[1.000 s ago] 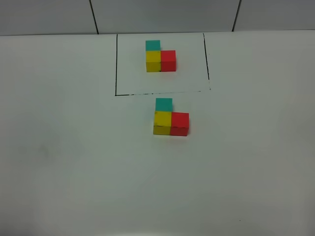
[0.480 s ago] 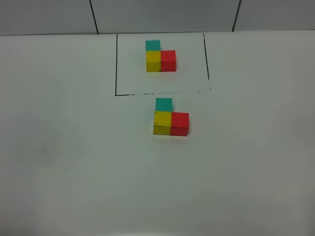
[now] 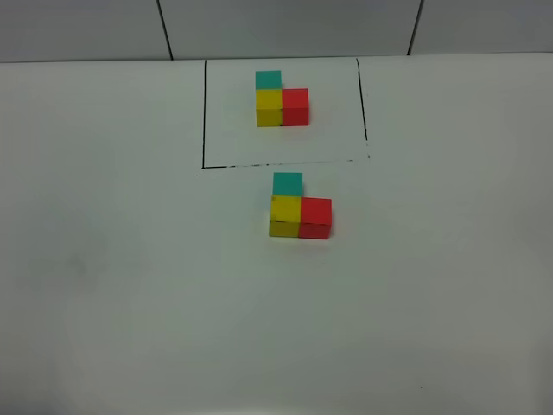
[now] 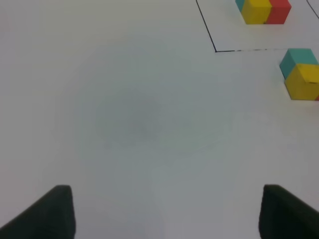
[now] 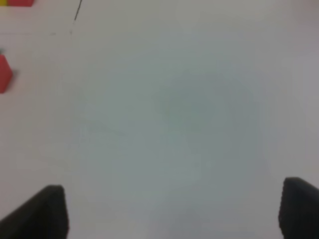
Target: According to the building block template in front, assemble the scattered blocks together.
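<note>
- Nothing has shifted since the earlier frames; both cube groups sit as before.
- Left fingers (image 4: 164, 211) and right fingers (image 5: 172, 211) are spread wide, holding nothing, above the bare worktop (image 3: 130, 285).
- Scattered blocks (image 3: 299, 208) are joined in an L mid-worktop.
- Building block template (image 3: 281, 100) lies beyond, inside the black outline (image 3: 204, 112).

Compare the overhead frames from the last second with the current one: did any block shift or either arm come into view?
Nothing visibly changed. The scattered blocks stay joined in an L below the outlined box, matching the building block template inside it, and no arm shows in the overhead view.
</note>
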Controlling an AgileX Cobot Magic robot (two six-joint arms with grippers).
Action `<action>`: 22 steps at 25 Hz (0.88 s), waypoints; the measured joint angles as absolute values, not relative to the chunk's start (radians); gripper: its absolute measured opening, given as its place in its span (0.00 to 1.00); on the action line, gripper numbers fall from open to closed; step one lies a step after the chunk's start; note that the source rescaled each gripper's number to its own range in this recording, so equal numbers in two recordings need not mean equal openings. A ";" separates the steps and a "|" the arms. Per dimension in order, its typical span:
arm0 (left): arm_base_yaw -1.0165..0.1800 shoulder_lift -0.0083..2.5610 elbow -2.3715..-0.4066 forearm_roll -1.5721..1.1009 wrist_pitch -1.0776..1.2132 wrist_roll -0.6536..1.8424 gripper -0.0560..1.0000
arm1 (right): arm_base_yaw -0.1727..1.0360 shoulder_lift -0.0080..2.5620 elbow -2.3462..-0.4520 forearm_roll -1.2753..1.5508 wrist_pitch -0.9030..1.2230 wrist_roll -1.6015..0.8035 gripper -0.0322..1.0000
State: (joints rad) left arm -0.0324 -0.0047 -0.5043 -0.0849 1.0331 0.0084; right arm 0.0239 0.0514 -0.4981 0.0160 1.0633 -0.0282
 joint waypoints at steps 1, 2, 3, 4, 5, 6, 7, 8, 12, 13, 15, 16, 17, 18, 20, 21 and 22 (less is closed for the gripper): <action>-0.032 -0.005 -0.504 -0.085 1.033 0.008 0.98 | 0.024 0.051 -0.498 0.016 1.063 -0.028 0.74; -0.032 -0.005 -0.504 -0.085 1.033 0.008 0.98 | 0.024 0.051 -0.498 0.016 1.063 -0.028 0.74; -0.032 -0.005 -0.504 -0.085 1.033 0.008 0.98 | 0.024 0.051 -0.498 0.016 1.063 -0.028 0.74; -0.032 -0.005 -0.504 -0.085 1.033 0.008 0.98 | 0.024 0.051 -0.498 0.016 1.063 -0.027 0.74; -0.032 -0.005 -0.504 -0.085 1.033 0.008 0.98 | 0.024 0.051 -0.498 0.016 1.063 -0.027 0.74; -0.032 -0.005 -0.504 -0.085 1.033 0.008 0.98 | 0.024 0.051 -0.498 0.016 1.063 -0.027 0.74; -0.032 -0.005 -0.504 -0.085 1.033 0.008 0.98 | 0.024 0.051 -0.498 0.016 1.063 -0.027 0.74; -0.032 -0.005 -0.504 -0.085 1.033 0.008 0.98 | 0.024 0.051 -0.498 0.016 1.063 -0.027 0.74; -0.032 -0.005 -0.504 -0.085 1.033 0.008 0.98 | 0.024 0.051 -0.498 0.016 1.063 -0.027 0.73; -0.032 -0.005 -0.504 -0.085 1.033 0.008 0.98 | 0.024 0.051 -0.498 0.016 1.063 -0.027 0.73; -0.032 -0.005 -0.504 -0.085 1.033 0.008 0.98 | 0.024 0.051 -0.498 0.016 1.063 -0.027 0.73; -0.032 -0.005 -0.504 -0.085 1.033 0.008 0.98 | 0.024 0.051 -0.498 0.016 1.063 -0.027 0.73; -0.032 -0.005 -0.504 -0.085 1.033 0.008 0.98 | 0.024 0.051 -0.498 0.016 1.063 -0.027 0.73; -0.032 -0.005 -0.504 -0.085 1.033 0.008 0.98 | 0.024 0.051 -0.498 0.016 1.063 -0.027 0.73; -0.032 -0.005 -0.504 -0.085 1.033 0.008 0.98 | 0.024 0.051 -0.498 0.016 1.063 -0.027 0.73; -0.032 -0.005 -0.504 -0.085 1.033 0.008 0.98 | 0.024 0.051 -0.498 0.016 1.063 -0.027 0.73; -0.032 -0.005 -0.504 -0.085 1.033 0.008 0.98 | 0.024 0.051 -0.498 0.016 1.063 -0.027 0.73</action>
